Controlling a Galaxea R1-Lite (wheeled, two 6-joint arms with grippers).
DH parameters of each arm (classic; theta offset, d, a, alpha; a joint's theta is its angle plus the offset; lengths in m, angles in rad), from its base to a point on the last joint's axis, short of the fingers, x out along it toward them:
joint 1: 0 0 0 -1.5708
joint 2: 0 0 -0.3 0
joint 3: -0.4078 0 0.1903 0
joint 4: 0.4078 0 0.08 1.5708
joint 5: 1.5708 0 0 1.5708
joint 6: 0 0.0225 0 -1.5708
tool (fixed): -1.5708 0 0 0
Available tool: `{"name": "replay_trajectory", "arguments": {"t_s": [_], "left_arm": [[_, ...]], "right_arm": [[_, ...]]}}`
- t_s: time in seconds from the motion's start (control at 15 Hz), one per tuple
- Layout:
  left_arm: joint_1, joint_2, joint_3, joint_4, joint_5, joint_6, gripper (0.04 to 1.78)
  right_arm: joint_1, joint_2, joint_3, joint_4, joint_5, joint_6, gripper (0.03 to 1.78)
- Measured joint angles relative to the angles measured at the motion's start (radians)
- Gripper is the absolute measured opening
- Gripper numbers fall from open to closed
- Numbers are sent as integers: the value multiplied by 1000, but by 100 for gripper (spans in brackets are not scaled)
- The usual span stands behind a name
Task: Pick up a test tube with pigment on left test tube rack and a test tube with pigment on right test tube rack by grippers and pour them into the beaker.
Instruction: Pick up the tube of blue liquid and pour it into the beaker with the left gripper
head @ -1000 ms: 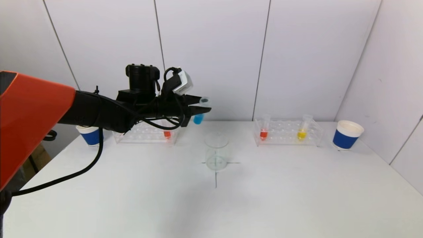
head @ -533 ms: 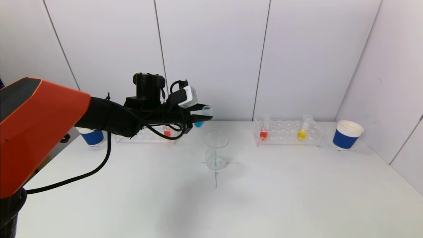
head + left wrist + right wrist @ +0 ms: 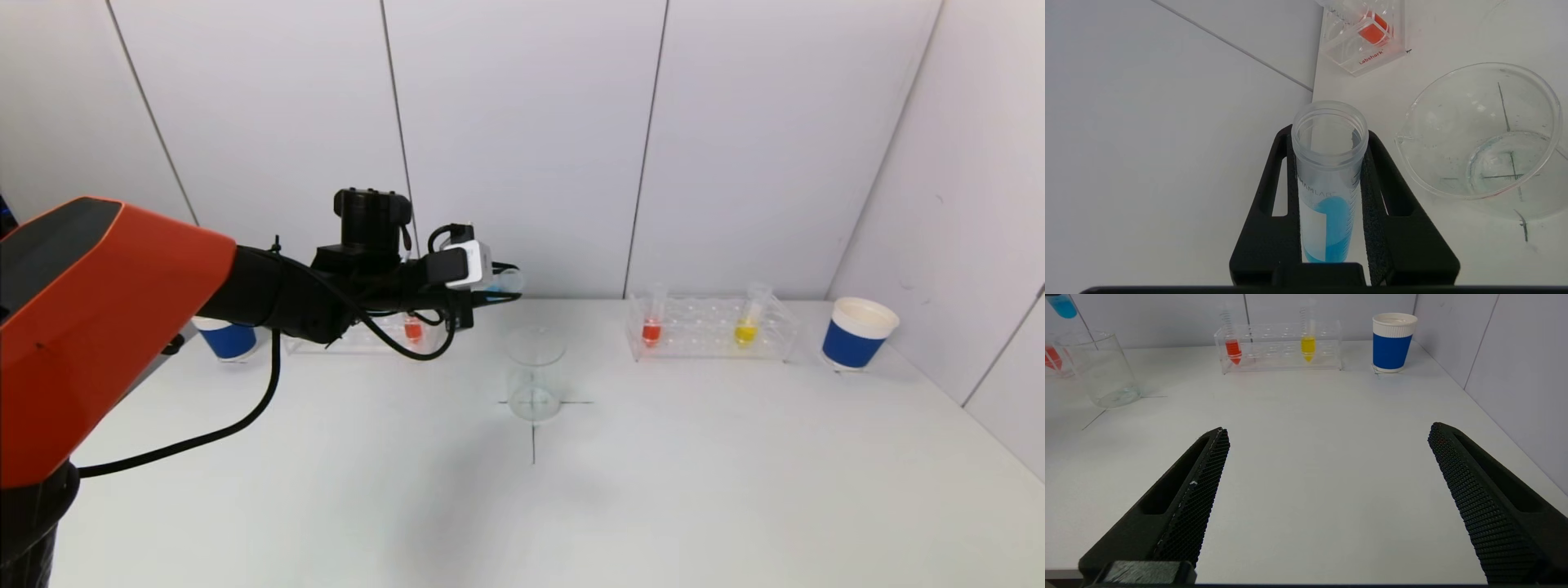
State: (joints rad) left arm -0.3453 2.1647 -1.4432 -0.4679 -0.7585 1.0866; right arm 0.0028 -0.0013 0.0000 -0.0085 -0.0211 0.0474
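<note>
My left gripper (image 3: 500, 287) is shut on a clear test tube of blue pigment (image 3: 1327, 192), held tilted above the table just left of and behind the empty glass beaker (image 3: 535, 371); the beaker (image 3: 1482, 130) lies beside the tube's open mouth in the left wrist view. The left rack (image 3: 384, 331) holds a red tube (image 3: 413, 330). The right rack (image 3: 710, 327) holds a red tube (image 3: 651, 327) and a yellow tube (image 3: 745, 327). My right gripper (image 3: 1327, 437) is open and empty, low over the table's front right, out of the head view.
A blue paper cup (image 3: 857, 333) stands at the far right and another (image 3: 229, 336) at the far left behind my arm. A black cross (image 3: 535, 441) marks the table under the beaker. White wall panels close the back and right side.
My left gripper has come down with the blue tube and rolled, tilting the tube from near upright toward level beside the beaker's rim. The right arm has not moved.
</note>
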Motion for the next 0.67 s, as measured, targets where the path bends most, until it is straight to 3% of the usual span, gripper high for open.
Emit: {"name": "replay_trajectory", "arguments": {"t_s": [0.67], "left_arm": [[-13, 16, 0, -14, 25, 214, 44]], "right_arm": [[0, 0, 0, 0, 0, 0, 177]]}}
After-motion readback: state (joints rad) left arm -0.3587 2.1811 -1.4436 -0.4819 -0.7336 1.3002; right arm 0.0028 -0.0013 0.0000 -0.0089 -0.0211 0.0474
